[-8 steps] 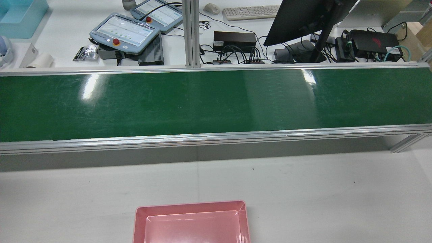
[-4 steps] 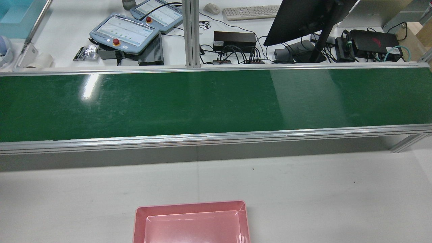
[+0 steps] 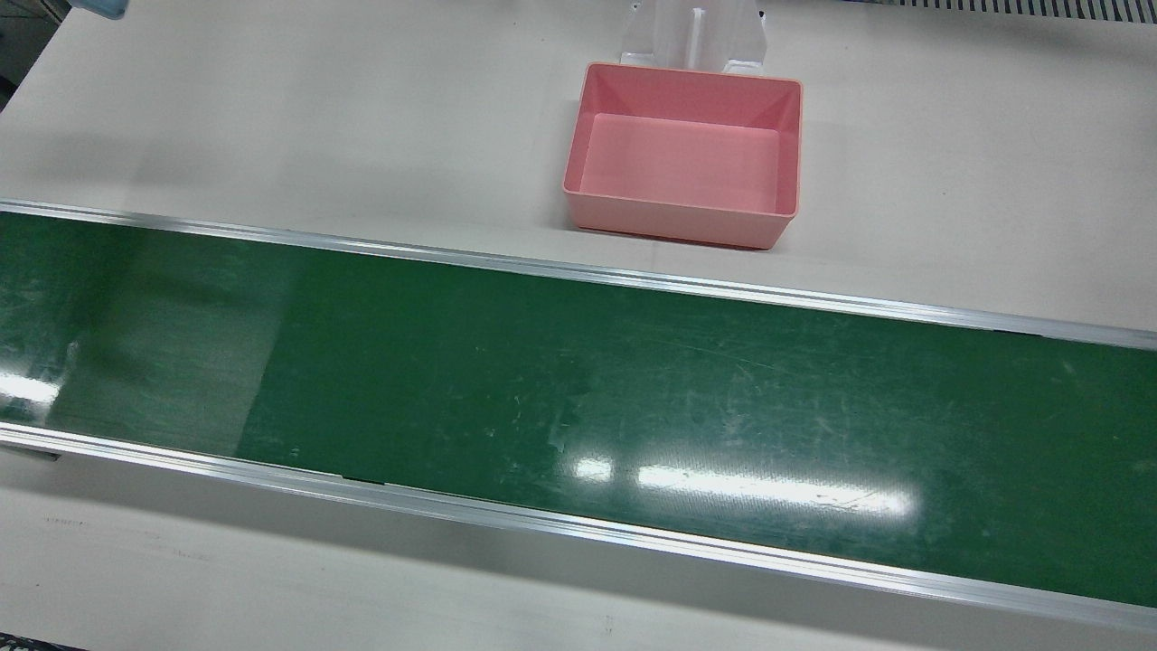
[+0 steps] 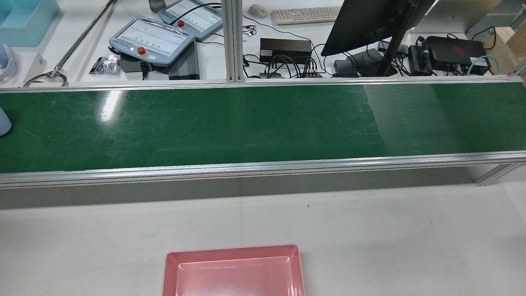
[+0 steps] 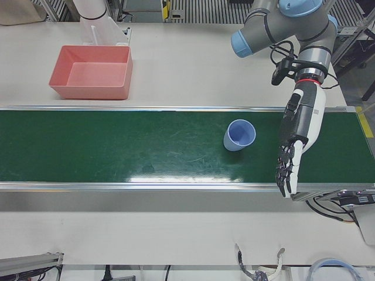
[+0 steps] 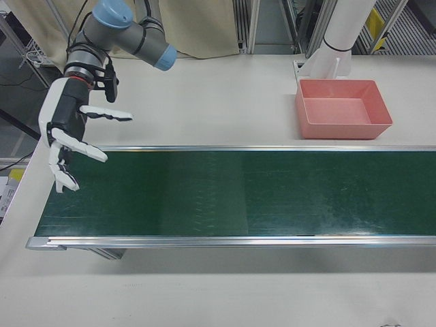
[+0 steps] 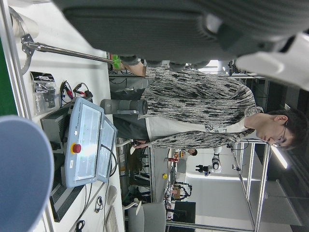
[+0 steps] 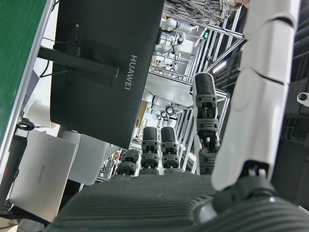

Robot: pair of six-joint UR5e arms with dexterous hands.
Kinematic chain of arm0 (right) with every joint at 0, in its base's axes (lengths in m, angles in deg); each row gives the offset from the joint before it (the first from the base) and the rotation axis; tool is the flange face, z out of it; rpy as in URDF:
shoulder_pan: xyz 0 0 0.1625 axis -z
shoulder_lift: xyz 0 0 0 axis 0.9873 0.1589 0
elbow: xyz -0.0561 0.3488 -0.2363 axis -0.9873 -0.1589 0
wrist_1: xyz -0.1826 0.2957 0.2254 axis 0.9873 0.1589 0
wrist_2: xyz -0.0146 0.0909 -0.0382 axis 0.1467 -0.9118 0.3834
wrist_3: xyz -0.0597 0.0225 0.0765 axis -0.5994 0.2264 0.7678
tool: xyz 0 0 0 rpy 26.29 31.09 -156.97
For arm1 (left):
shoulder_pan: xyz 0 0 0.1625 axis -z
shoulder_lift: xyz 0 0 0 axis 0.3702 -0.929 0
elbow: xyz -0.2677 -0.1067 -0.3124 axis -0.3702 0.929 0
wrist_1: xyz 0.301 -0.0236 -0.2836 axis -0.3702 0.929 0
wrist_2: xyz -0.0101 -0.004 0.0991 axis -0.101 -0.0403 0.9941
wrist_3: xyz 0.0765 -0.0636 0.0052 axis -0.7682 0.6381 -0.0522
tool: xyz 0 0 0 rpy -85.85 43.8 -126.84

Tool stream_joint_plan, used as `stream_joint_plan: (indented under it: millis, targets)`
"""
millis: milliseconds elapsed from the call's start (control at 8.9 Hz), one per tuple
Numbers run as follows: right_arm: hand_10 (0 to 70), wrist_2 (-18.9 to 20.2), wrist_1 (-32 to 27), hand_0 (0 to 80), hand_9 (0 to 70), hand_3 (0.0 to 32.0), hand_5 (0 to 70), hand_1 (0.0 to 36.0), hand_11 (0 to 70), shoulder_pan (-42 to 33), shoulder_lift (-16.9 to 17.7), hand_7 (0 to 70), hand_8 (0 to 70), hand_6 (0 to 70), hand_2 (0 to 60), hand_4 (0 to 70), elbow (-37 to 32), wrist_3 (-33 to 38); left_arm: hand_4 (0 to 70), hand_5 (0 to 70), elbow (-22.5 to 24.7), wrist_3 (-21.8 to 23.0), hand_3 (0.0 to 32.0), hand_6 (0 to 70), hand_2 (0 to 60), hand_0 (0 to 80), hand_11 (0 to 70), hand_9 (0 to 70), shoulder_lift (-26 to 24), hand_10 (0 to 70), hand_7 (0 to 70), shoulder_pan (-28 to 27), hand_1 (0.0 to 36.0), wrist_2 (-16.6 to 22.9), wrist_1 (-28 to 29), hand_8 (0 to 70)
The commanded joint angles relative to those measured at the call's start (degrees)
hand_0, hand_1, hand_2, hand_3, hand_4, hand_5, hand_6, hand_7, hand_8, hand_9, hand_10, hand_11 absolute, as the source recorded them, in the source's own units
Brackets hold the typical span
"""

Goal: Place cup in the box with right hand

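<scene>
One cup [image 5: 239, 135] upright on belt [image 5: 146, 149], far from box [image 5: 92, 71]. Right hand [image 6: 68, 139] spread, empty; left hand [image 5: 297, 137] likewise. Best approached sideways, gripped around the wall.

A blue cup [image 5: 239, 135] stands on the green belt [image 5: 117, 152]; pink box [image 5: 92, 71] on the table [image 5: 193, 70].

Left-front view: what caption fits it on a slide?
Blue cup on the green belt, left hand open beside it.
</scene>
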Motion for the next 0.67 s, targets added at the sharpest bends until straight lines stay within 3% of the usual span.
stream_joint_plan:
  millis: [0,112,337,449,562]
  targets:
    - [4.2,-11.2,6.5,58.4,21.5,0.0,6.6,17.0,7.8,14.1,-8.8,25.3,11.9,7.3,0.0,37.2,0.7,0.1,0.0,0.0,-0.1,0.0,0.0,0.0,0.0,0.0,0.0,0.0,0.0,0.0,0.0,0.0,0.0,0.0,0.0,0.0]
    - [3.6,-14.4,8.8,57.2,21.3,0.0,6.4,18.5,6.8,18.3,-10.8,25.5,11.7,7.2,6.7,36.6,1.8,0.0,0.0,0.0,-0.1,0.0,0.0,0.0,0.0,0.0,0.0,0.0,0.0,0.0,0.0,0.0,0.0,0.0,0.0,0.0]
    - [3.2,-25.1,12.1,55.2,20.6,0.0,6.4,19.2,6.3,28.4,-11.2,22.9,11.4,6.6,12.2,27.9,4.8,-0.1,0.0,0.0,-0.2,0.0,0.0,0.0,0.0,0.0,0.0,0.0,-0.1,0.0,0.0,0.0,0.0,0.0,0.1,0.0]
    - [3.0,-29.9,16.0,56.4,20.2,0.0,6.4,15.8,6.1,32.3,-11.5,22.5,11.1,6.5,2.9,28.5,7.1,-0.1,0.0,0.0,-0.2,0.0,0.0,0.0,0.0,0.0,0.0,0.0,-0.1,0.0,0.0,0.0,0.0,0.0,0.1,0.0]
    - [2.8,-32.5,21.9,55.1,19.7,0.0,6.4,17.5,5.9,35.0,-13.3,21.6,10.9,6.3,8.4,24.2,8.0,0.0,0.0,0.0,-0.2,0.0,0.0,0.0,0.0,0.0,0.0,0.0,-0.1,0.0,0.0,0.0,0.0,0.0,0.1,0.0]
